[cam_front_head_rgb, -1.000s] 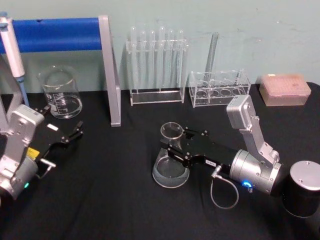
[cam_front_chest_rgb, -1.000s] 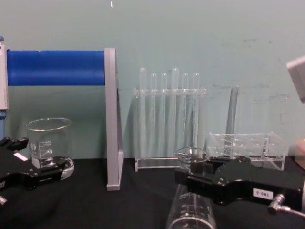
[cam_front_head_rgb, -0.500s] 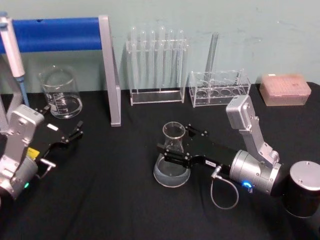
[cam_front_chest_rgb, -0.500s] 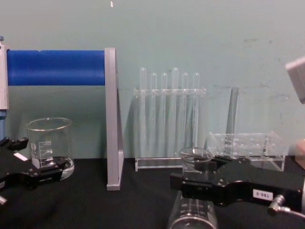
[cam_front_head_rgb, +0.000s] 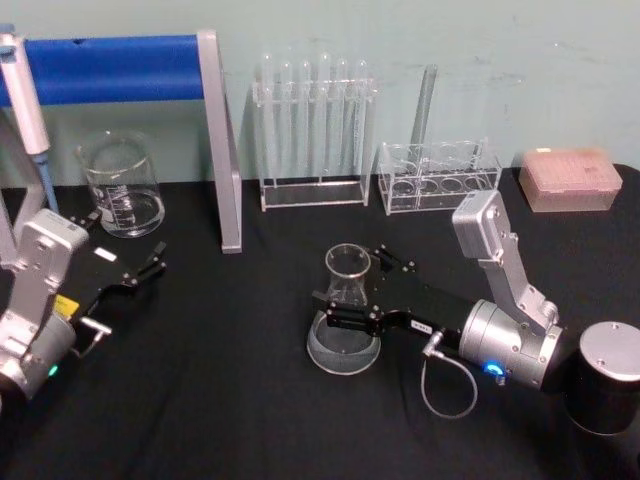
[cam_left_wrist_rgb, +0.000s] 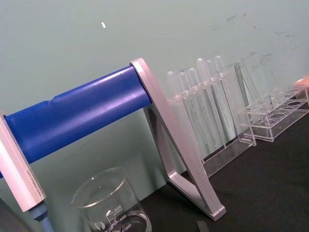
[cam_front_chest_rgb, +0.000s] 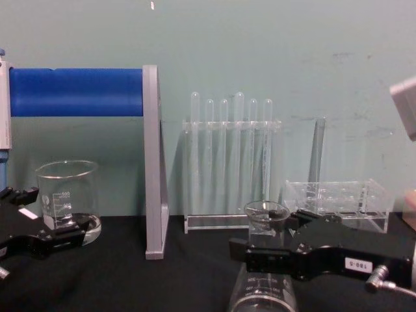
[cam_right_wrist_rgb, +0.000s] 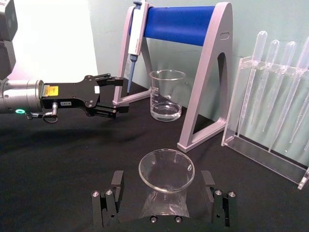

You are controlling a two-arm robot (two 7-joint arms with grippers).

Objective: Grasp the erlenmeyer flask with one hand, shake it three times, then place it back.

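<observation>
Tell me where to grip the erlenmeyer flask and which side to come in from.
Take the erlenmeyer flask by its narrow neck, just under the flared rim, coming in level from the robot's right, where the right gripper sits open astride it. The flask stands upright; its wide base likely exceeds the finger span. The left gripper is parked far left.

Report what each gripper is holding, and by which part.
Nothing is held. The right gripper straddles the neck of the erlenmeyer flask, jaws apart with a gap on each side. The left gripper is open and empty.
</observation>
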